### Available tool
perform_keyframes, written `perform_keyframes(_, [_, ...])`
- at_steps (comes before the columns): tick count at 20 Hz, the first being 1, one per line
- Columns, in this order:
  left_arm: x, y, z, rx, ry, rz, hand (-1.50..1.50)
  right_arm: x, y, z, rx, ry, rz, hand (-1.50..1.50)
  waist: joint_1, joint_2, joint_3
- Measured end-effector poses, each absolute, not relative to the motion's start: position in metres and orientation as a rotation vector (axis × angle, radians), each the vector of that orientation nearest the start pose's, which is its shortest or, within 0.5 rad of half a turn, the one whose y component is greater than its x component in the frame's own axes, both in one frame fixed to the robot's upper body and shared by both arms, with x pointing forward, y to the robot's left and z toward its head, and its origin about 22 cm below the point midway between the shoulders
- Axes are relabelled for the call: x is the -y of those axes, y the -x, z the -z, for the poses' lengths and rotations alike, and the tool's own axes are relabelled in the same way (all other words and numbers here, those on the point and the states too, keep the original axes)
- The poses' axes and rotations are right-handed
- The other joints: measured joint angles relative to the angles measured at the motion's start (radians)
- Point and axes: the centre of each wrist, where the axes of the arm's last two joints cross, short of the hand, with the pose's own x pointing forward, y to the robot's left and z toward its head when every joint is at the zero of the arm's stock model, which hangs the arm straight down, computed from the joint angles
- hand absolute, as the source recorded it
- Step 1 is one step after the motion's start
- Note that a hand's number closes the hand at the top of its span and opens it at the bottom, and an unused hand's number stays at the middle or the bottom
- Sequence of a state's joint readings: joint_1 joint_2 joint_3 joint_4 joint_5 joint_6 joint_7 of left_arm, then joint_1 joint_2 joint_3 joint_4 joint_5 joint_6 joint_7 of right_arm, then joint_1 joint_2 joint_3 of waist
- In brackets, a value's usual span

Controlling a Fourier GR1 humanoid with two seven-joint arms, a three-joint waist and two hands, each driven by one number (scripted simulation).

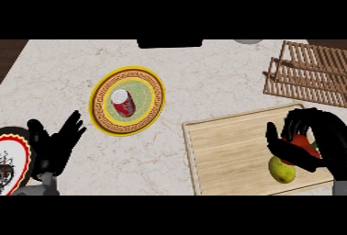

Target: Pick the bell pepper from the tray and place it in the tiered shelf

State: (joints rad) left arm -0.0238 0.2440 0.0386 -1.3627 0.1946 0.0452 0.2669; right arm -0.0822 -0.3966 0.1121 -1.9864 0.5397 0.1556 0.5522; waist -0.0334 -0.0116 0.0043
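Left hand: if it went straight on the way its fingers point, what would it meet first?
The open left hand points up and right, so probably the yellow-rimmed plate holding the red can, though its height above the counter is unclear.

I have one view only, from my head, looking steeply down on the counter [203,92]. My forearms come in from the lower edge. The plate [127,101] sits left of centre, the wooden tray [230,151] lower right, the slatted shelf [308,73] upper right, partly cut off.
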Motion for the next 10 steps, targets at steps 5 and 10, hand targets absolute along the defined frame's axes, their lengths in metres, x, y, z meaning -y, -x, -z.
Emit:
perform_keyframes(5, [-0.296,-0.245,0.023,1.138,-0.114,-0.066,0.00,0.289,-0.213,-0.201,1.478,0.868,-0.604,1.50,0.008,0.002,-0.002])
perform_keyframes(10, [-0.299,-0.243,0.022,1.142,-0.109,-0.060,0.00,0.327,-0.199,-0.256,1.502,0.936,-0.520,1.50,0.017,0.004,-0.003])
